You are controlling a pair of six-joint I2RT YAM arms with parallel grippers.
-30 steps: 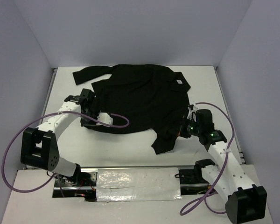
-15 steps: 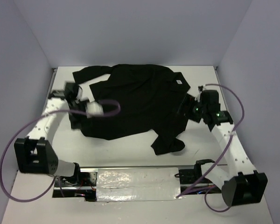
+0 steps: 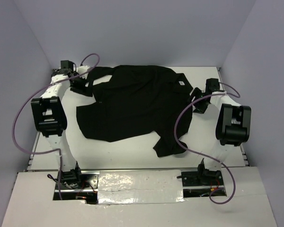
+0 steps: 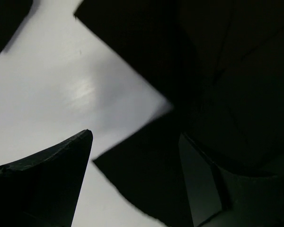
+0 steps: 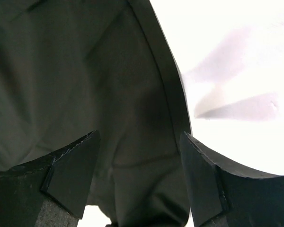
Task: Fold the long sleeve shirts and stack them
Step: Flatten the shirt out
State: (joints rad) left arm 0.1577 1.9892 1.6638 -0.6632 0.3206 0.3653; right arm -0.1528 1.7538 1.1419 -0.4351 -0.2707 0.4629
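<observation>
Plainly, one black shirt lies spread across the middle of the white table, with its small white tag at the far right. Its far edge runs close under the back wall, so there is little room behind it. The widest bare stretch is the near strip between the hem and the arm bases, with narrower margins down the left and right sides. One sleeve reaches toward the far left corner. The other is doubled down and ends in a lump at the near right.

Two grippers sit at opposite sides. The left gripper is over the shirt body's left edge, just nearer than the far-left sleeve — jaws apart in its wrist view, dark cloth below and between them, white table showing to their left. The right gripper is at the shirt's right edge, just nearer than the tag. Its jaws are likewise apart, and the hem runs between them with bare table on the right. Whether either pair of fingers touches the cloth I cannot tell.

The black fabric swallows most folds, and the left sleeve's end is hidden under the left arm's wrist. Both wrist views cut the shirt off at their borders. Two purple cables — one per arm — loop out from the arms.
</observation>
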